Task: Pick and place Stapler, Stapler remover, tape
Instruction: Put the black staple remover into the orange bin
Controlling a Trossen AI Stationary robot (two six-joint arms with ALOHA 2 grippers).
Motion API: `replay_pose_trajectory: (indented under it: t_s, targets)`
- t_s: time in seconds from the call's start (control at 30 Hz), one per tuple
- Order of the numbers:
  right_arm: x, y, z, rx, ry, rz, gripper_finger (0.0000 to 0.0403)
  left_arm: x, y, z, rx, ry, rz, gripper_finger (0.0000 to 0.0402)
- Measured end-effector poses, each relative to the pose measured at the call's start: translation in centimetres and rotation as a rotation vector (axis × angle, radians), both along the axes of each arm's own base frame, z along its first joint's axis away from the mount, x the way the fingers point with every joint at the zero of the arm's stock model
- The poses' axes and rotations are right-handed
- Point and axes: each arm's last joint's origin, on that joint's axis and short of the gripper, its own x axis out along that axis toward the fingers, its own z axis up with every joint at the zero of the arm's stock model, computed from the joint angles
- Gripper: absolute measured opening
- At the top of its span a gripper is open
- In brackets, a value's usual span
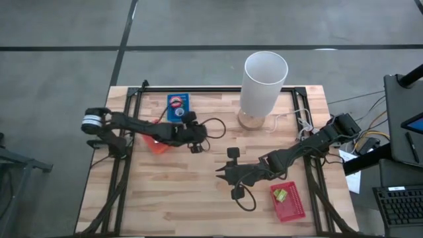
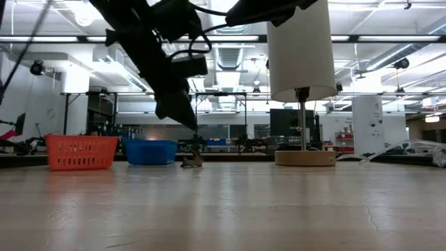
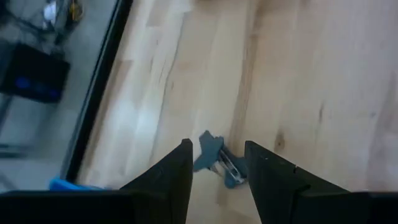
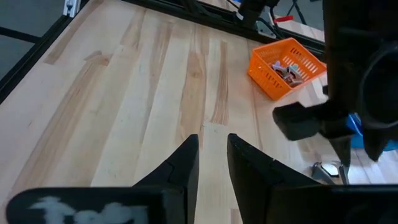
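My left gripper [image 3: 217, 165] hangs over the wooden slat table [image 1: 172, 198], just in front of the blue rectangular bin [image 1: 178, 106] at the far edge. Its two dark fingers [image 3: 171, 177] stand apart, and between the tips in the left wrist view I see a small blue-grey metal staple remover [image 3: 216, 163] lying flat on the wood. I cannot tell whether the tips touch it. In the low view the remover [image 2: 191, 160] sits on the table surface directly below the dark tip of the left arm, with the blue bin [image 2: 150, 150] just beside it and an orange mesh basket [image 2: 81, 151] farther off to the side.

The blue bin holds a round red and white item in the high view; I cannot tell what it is. The orange basket [image 4: 286, 67] holds a few small pinkish items, too small to identify.

My right gripper [image 4: 212, 158] waits over bare wood near the table's middle, fingers [image 4: 183, 162] parted by a narrow gap, holding nothing. Near the right front corner sits a red mesh tray [image 1: 288, 201] with a yellow-green chunky piece [image 1: 280, 194] inside. A white cylindrical lamp shade on a round wooden base [image 1: 264, 82] stands at the far edge, right of the blue bin.
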Motion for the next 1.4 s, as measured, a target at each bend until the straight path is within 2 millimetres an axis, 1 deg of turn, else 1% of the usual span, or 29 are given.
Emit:
replay_pose_trajectory:
  t_s: [0.07, 0.17, 0.27, 0.43, 0.57, 0.8, 1.03, 1.2, 1.4]
  targets:
    - [0.0, 0.0, 0.0, 0.001, 0.001, -0.001, 0.0076, 0.6, 0.0, -0.2, 0.037, 0.044, -0.045, 0.0147]
    - [0.0, 0.0, 0.0, 0.0, 0.003, -0.001, 0.0069, 1.2, -0.2, -0.7, 0.023, 0.085, -0.125, 0.0147]
    - [-0.1, 0.0, -0.1, -0.002, 0.006, -0.001, 0.0066, 1.7, -0.1, -1.2, 0.028, 0.117, -0.155, 0.0147]
    - [0.0, 0.0, -0.2, -0.001, 0.005, -0.001, 0.0069, 2.2, 1.0, -1.9, 0.051, 0.129, -0.157, 0.0147]
    - [-0.1, 0.0, -0.2, 0.002, 0.005, -0.003, 0.0076, 2.3, 1.9, -2.6, 0.058, 0.16, -0.144, 0.0147]
    - [-0.1, 0.0, -0.3, 0.002, 0.007, -0.003, 0.0082, 2.1, 3.7, -3.0, 0.053, 0.17, -0.094, 0.0147]
    - [-0.1, 0.0, -0.3, 0.002, 0.007, -0.003, 0.0069, 2.1, 4.5, -3.2, -0.022, 0.156, -0.113, 0.014]
    - [-0.1, 0.0, -0.3, 0.002, 0.007, -0.003, 0.0063, 1.9, 4.7, -3.4, -0.031, 0.162, -0.1, 0.0115]
    - [-0.1, 0.0, -0.3, 0.002, 0.007, -0.003, 0.007, 1.8, 4.7, -3.5, -0.033, 0.163, -0.098, 0.005]
